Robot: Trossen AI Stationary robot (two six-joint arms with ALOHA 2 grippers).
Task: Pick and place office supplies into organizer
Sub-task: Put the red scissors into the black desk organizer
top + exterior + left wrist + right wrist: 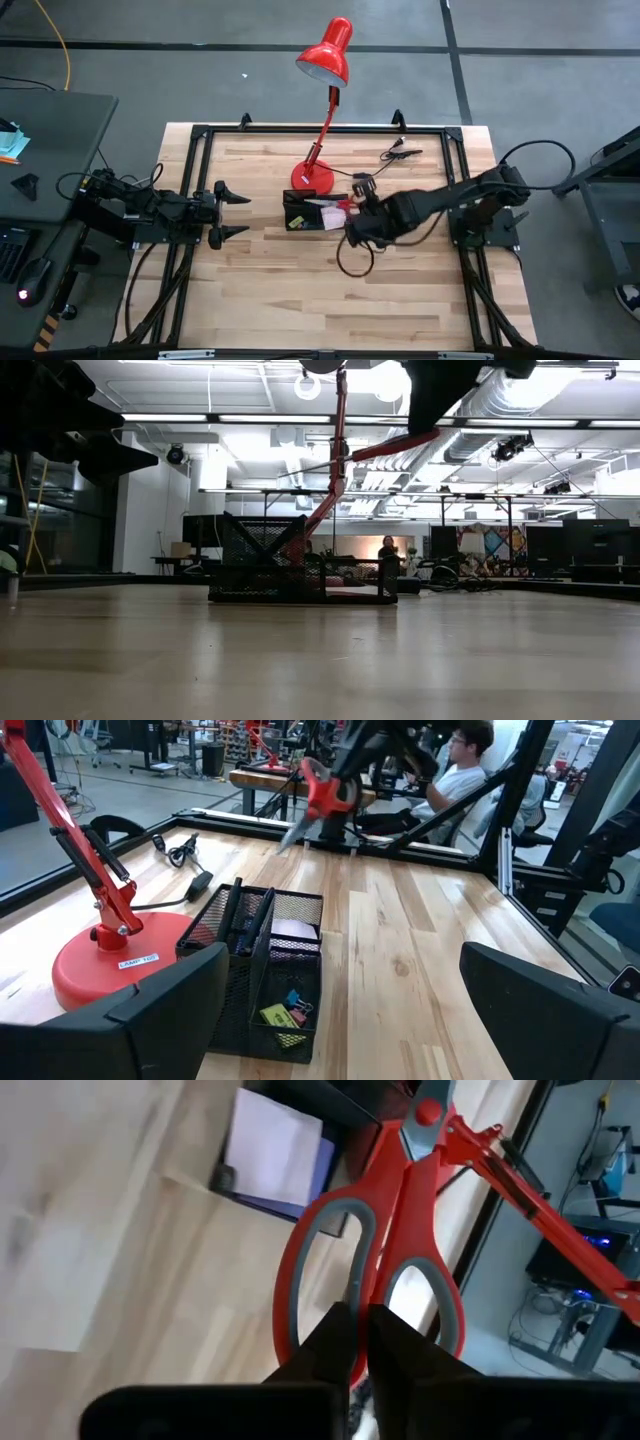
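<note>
The red-handled scissors [400, 1210] hang in my right gripper [365, 1318], lifted above the table just right of the black mesh organizer [300, 214]. In the left wrist view the scissors [318, 792] are high over the table, blades slanting down. The organizer [262, 970] stands on the table and holds black pens [246, 916], a purple sticky pad [296, 930] and small clips [284, 1013]. My left gripper [228, 211] waits open, left of the organizer. The pink pad is in the organizer. My right gripper pinches the scissors between its two fingers [335, 1342] on the inner handle bars [366, 1285], where the two grey-lined loops meet. The fingers lie along the scissors, and the blades [432, 1098] point away from them. The scissors are lifted clear of the table.
The red desk lamp's round base [313, 179] stands just behind the organizer, its arm leaning over the table's far edge. A black cable with clips [400, 153] lies right of the lamp. A cable loop [354, 258] hangs below my right arm. A person [462, 760] sits beyond the table.
</note>
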